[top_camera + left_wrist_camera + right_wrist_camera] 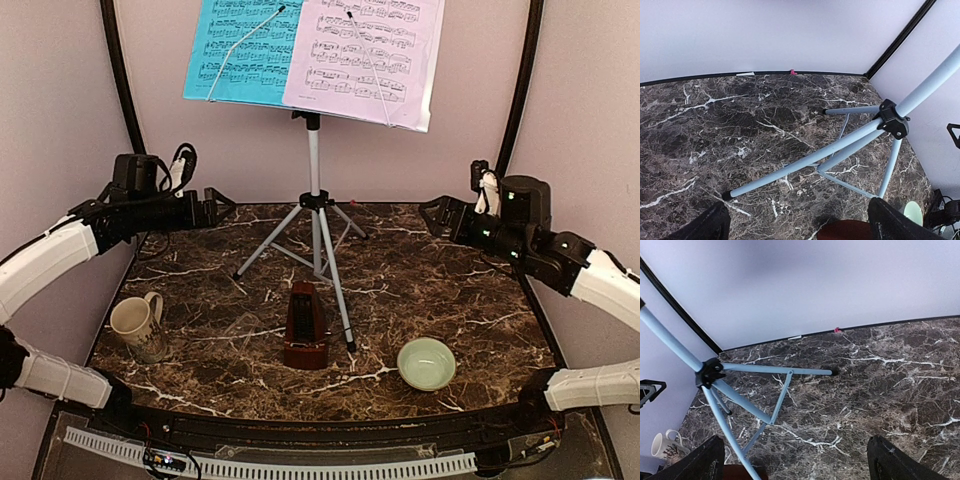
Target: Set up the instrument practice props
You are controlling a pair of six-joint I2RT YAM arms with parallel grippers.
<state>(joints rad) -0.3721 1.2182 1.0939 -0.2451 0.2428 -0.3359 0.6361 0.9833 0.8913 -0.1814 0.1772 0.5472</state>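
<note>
The silver-white tripod music stand [313,160] rises at the table's back centre, and its legs [805,162] [775,370] are spread on the marble. On its desk lie a blue music sheet [240,45] at the left and a lilac music sheet [365,55] at the right, each under a wire arm. The reddish-brown metronome [305,325] stands upright in front of the tripod; its top [850,231] shows at the left wrist view's bottom edge. My left gripper [225,205] [800,225] hovers open left of the stand. My right gripper [432,213] [795,460] hovers open right of it. Both are empty.
A beige mug [138,325] [662,445] sits at the front left of the marble table [470,300]. A pale green bowl [427,363] [914,212] sits at the front right. Walls close in the back and both sides.
</note>
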